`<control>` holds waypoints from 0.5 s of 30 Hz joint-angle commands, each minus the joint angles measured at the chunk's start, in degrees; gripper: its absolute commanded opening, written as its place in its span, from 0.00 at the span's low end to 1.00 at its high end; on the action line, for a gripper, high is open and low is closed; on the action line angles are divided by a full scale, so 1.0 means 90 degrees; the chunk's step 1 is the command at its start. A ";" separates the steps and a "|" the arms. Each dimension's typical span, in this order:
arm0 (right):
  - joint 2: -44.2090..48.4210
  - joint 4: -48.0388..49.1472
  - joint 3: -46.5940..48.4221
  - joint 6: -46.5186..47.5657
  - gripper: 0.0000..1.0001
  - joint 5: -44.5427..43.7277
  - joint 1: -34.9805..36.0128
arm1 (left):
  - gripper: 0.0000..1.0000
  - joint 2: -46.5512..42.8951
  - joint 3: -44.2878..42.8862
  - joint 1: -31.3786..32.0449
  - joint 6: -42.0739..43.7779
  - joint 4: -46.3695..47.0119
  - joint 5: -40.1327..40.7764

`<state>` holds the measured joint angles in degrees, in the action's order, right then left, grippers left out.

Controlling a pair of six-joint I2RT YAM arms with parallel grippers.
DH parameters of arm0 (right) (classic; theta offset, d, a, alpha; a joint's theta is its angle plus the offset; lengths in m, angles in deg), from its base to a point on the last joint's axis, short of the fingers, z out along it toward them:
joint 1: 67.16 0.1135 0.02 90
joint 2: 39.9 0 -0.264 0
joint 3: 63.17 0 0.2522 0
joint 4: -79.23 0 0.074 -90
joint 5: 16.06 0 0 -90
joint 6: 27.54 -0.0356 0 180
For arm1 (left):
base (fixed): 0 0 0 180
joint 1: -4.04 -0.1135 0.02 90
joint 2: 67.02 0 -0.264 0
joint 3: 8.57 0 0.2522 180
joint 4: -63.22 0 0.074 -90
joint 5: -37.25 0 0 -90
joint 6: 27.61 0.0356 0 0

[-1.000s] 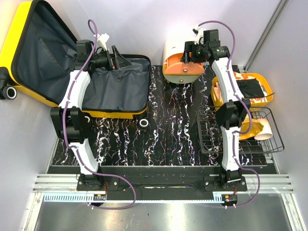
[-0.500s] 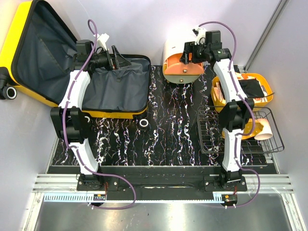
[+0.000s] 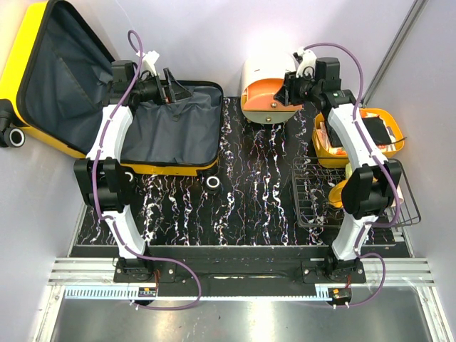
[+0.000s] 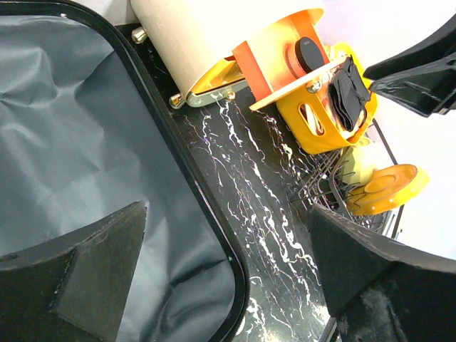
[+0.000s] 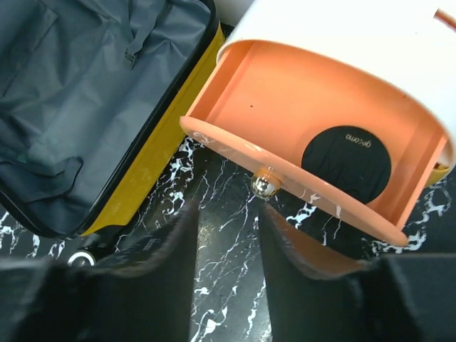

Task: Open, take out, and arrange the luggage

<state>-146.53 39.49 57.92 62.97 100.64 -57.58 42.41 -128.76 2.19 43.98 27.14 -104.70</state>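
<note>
Luggage (image 3: 167,135): open, table (image 3: 249,199) far-left, lid up; shell stiff, glossy, prob. slippery, bulky; lining soft; grip at rim. L gripper (image 3: 177,85): wide apart, empty; R gripper (image 3: 288,87): narrow gap, empty.

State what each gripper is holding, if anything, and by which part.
Nothing is held. The left gripper is open over the luggage; the right gripper is open before the drawer knob.

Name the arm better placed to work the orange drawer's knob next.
Right, probably. The right gripper faces the orange drawer, jaws apart and roughly lined up with its metal knob. The left gripper hangs open over the luggage, farther from the drawer.
</note>
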 commanded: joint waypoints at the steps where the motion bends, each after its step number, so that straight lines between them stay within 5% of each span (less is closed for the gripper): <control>1: 0.0032 0.0552 -0.0304 -0.0388 0.39 -0.0104 0.0000 | 0.99 -0.0342 -0.0069 -0.0039 0.0122 0.0264 0.0107; 8: -0.0378 0.1323 -0.0451 -0.0555 0.35 -0.0427 0.0000 | 0.99 -0.0342 -0.0069 -0.0039 0.0317 0.0040 0.0147; 15: -0.0867 0.3088 -0.0441 -0.0731 0.40 -0.0632 0.0000 | 0.99 -0.0391 0.0029 -0.0049 0.0444 0.0010 0.0234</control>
<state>-152.45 53.66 53.63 57.92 96.95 -57.58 42.41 -128.67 2.15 46.16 26.33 -103.89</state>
